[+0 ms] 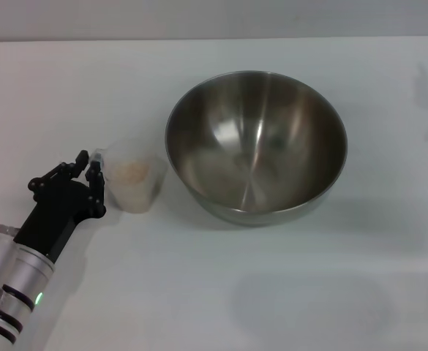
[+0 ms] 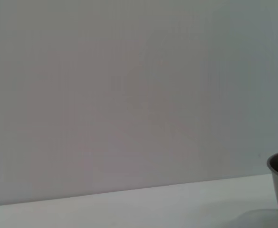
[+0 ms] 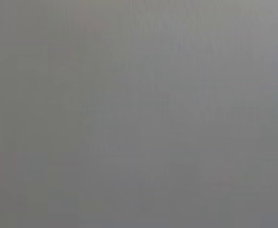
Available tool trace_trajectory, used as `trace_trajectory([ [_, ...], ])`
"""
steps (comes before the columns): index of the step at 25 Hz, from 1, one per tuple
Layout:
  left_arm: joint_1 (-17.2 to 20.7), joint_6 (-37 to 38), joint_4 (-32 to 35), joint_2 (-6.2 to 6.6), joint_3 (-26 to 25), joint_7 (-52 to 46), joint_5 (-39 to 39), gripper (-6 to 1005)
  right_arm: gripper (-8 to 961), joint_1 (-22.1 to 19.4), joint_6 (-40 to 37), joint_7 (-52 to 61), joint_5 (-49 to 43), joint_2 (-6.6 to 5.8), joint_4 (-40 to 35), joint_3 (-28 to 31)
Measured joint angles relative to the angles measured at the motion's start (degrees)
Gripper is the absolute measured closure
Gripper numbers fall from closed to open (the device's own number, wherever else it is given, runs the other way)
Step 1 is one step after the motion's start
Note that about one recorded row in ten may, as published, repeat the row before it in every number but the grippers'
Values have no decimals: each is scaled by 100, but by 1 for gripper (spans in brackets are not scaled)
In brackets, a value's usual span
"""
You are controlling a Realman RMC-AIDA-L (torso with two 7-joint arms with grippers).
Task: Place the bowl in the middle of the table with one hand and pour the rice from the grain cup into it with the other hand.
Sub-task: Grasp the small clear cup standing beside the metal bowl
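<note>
One bowl (image 1: pixel 256 146), one grain cup (image 1: pixel 134 177)

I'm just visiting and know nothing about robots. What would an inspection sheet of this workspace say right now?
Surface: white table, flat and plain.
Job's things: steel bowl near the middle, looks empty; grain cup upright beside it on the robot's left, rice inside.
Clutter: nothing seen.
Pincers: left pincer at the cup's handle side, fingers slightly apart; right pincer not in view.
Cables: nothing seen.
Surroundings: plain pale wall behind the table.
</note>
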Motion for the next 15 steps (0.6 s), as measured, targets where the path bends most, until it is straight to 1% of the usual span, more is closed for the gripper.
trace_trajectory([
  [10,-29,-66,-140,-4,-88,43,-27,921,578,-18,-23,0,-8,0,-28,-2],
  [13,-27,65,-195,-4,-282,211,-35,975,578,-12,-50,0,-8,0,-29,-13],
  [15,-33,182,-283,-4,-475,517,-35,974,578,-4,-56,0,-8,0,-29,-15],
])
